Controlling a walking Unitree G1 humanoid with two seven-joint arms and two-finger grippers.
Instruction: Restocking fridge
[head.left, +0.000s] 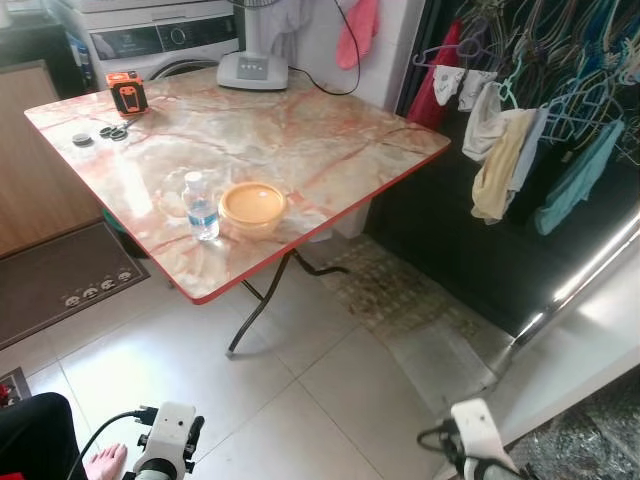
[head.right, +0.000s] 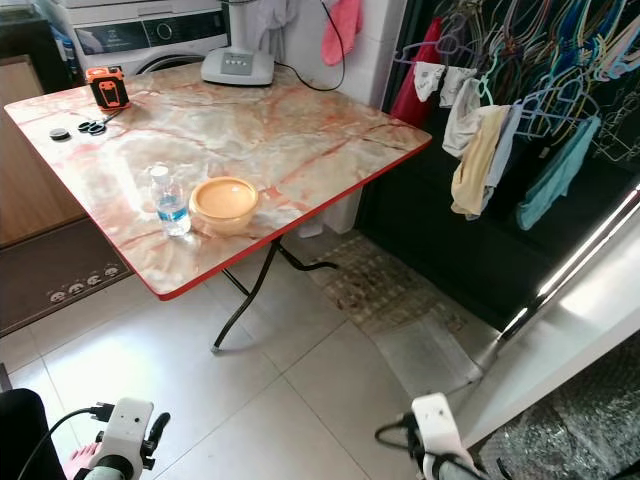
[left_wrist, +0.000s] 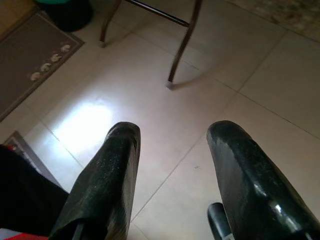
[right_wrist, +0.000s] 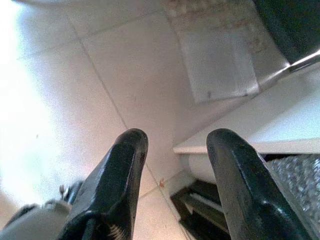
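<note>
Nearest the head camera, low over pale floor tiles (head.left: 300, 400): left gripper (left_wrist: 172, 165) and right gripper (right_wrist: 175, 165), both hanging with black fingers spread wide and nothing between them; beneath the left one, bare tile and the foot of a dark metal table leg (left_wrist: 181, 47); beneath the right one, tile on one side and a white ledge (right_wrist: 280, 135) on the other, with a worn mat (right_wrist: 220, 60) further off.

Farther ahead, a folding table (head.left: 330, 150) with a marble-patterned top and red edge; near its front corner, a small clear water bottle (head.left: 201, 206) standing upright with a white cap and blue label; just beside it — on the robot's right, close but contact unclear — a round orange lidded container (head.left: 252, 208); at the far left of the top, an orange-and-black device (head.left: 127, 93), with scissors (head.left: 113, 132) and a small dark disc (head.left: 82, 139) near it; at the far edge, a white fan base (head.left: 253, 68).

Behind the table, a washing machine (head.left: 160, 40); to the right, clothes on hangers (head.left: 530, 130) against a dark backdrop; at lower left, a person's bare foot (head.left: 105, 462) on the tiles — beside a brown doormat (head.left: 60, 280).
</note>
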